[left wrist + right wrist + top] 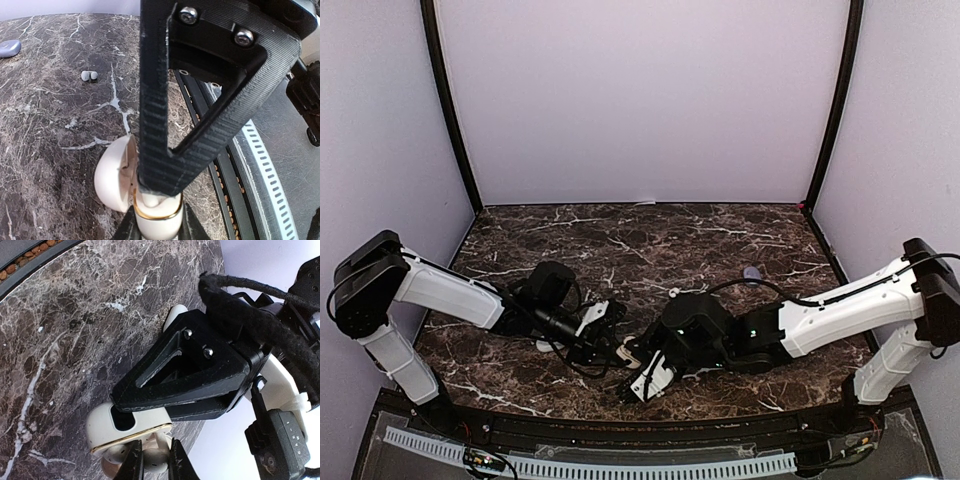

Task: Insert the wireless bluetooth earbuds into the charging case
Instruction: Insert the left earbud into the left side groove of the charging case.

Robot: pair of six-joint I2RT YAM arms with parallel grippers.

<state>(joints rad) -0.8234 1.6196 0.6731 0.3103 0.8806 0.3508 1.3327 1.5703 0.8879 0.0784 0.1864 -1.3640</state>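
The white charging case point(156, 224) with a gold rim stands open, its lid point(112, 181) swung to the left. My left gripper point(157, 229) is shut on the case's base. My right gripper point(154, 461) is shut on a white earbud point(154, 464) and holds it at the case's open mouth point(127, 429). Its ribbed black finger point(165, 115) comes down into the case in the left wrist view. In the top view both grippers meet at the case point(629, 352) near the front middle of the table. Two more pale earbuds point(89, 75) lie loose on the marble farther back.
A pale lavender pebble-shaped case point(752, 272) lies at the back right and also shows in the left wrist view point(10, 48). The loose earbuds point(674, 292) lie between it and the grippers. The table's front edge with a black rail point(235, 165) runs close by the held case.
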